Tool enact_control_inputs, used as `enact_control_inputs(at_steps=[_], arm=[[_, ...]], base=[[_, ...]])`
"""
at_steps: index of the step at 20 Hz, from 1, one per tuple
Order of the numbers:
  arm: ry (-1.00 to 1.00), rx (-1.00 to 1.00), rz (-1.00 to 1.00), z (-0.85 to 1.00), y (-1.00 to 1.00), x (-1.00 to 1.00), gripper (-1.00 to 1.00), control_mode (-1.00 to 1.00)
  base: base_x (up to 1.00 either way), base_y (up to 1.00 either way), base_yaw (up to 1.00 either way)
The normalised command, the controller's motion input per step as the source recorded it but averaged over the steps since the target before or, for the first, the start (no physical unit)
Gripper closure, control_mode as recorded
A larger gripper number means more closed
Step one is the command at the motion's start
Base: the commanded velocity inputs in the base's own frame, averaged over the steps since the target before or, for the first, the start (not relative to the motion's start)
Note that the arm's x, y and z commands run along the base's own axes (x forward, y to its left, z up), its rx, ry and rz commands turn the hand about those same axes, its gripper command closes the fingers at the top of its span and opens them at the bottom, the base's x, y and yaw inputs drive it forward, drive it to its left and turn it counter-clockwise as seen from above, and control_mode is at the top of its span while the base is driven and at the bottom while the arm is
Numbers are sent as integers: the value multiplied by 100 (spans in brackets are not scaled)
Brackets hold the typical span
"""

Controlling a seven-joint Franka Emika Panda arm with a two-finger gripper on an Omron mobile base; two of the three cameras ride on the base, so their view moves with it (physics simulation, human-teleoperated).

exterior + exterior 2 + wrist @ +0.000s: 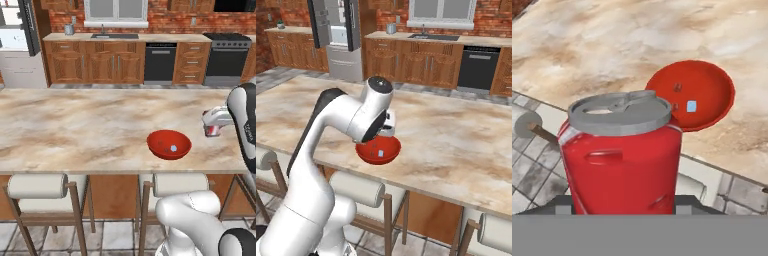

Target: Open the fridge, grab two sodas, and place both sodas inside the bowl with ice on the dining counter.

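Observation:
A red soda [624, 155] with a silvery lid sits upright between my fingers, and my gripper [624, 201] is shut on it. From the left base view, the gripper [213, 128] hangs with the soda [213, 131] just above the dining counter [75, 125], to the right of the bowl [169, 144]. That shallow red bowl [704, 92] holds a small ice cube [691, 106] and lies beyond the can. My arm partly covers the bowl [378, 152] in the right base view. Far across the room, the fridge [338, 35] stands with its doors open.
Cream-cushioned stools [37, 186] line the counter's near edge. The wall counter with a sink [114, 36], a dishwasher [160, 62] and a stove [227, 57] runs along the back. Bare marbled counter top spreads left of the bowl.

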Motion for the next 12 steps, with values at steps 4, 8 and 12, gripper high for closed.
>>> enact_control_inputs(at_steps=[4, 8, 12], arm=[[28, -16, 20, -51, -3, 59, 100, -100], [23, -22, 16, -57, 0, 56, 100, -100], [15, -22, 14, -48, 0, 44, 100, -100]], base=[[0, 0, 0], [0, 0, 0], [0, 0, 0]])
